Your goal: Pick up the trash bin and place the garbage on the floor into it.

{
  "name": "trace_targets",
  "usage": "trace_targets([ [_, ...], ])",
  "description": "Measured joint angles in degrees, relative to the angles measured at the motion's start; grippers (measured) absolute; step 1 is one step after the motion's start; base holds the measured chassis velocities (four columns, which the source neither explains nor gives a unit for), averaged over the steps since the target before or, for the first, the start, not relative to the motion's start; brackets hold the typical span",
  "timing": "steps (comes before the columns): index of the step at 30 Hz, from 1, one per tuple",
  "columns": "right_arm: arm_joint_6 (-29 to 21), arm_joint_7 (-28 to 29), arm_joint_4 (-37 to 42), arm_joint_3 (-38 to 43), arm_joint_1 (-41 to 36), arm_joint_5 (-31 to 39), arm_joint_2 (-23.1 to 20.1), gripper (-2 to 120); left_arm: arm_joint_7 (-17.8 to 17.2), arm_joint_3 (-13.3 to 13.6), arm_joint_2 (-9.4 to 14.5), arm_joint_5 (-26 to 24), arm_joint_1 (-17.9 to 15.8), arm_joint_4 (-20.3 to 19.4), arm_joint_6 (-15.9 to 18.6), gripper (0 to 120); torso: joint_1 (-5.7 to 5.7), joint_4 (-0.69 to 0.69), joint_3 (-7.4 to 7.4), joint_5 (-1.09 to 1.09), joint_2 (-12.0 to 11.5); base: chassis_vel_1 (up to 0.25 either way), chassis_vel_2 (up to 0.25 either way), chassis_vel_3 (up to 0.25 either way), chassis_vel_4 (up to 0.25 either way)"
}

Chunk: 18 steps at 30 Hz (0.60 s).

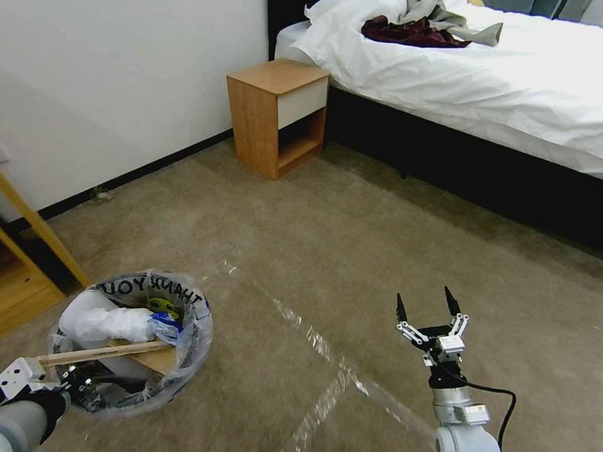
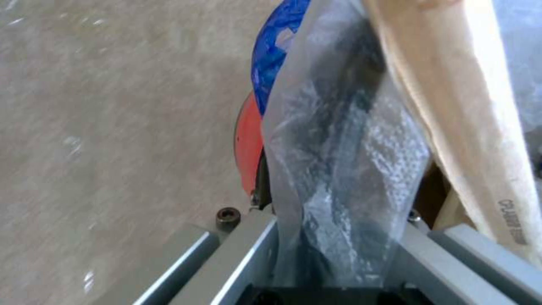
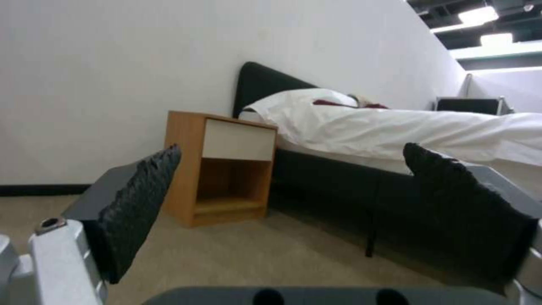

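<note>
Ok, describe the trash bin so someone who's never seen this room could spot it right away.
From the white bed and wooden nightstand against the wall, come back across the carpet toward the robot's left side. There the left gripper is clamped on the rim of the trash bin, near the wooden shelf. It is the round container lined with a clear bag printed "THANK YOU", holding white paper and a wooden stick.

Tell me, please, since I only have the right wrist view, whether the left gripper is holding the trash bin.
Observer: Yes, the left gripper is clamped on the near rim of the trash bin, through the plastic liner.
Operator: Is anything inside it?
Observer: A white wad, a wooden stick and cardboard sit inside.
Operator: And where is my right gripper?
Observer: The right gripper hovers above taped carpet, right of the bin and apart from it.
</note>
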Motion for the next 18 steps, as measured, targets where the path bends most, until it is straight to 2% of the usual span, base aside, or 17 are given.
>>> trace_targets([
  [12,1.31,0.11,-0.43,-0.64,0.39,-0.44,0.33,100,0.31,0.04,0.16,0.07,0.02,0.00,-0.03,0,0.00,0.00,0.00,-0.02,0.00,-0.260,0.267,0.253,-0.268],
  [18,1.55,0.13,-0.44,-0.73,0.55,-0.44,0.25,100,0.37,0.02,0.15,0.01,0.05,0.00,-0.11,0,0.00,0.01,0.00,-0.01,0.00,-0.136,0.143,0.139,-0.133],
])
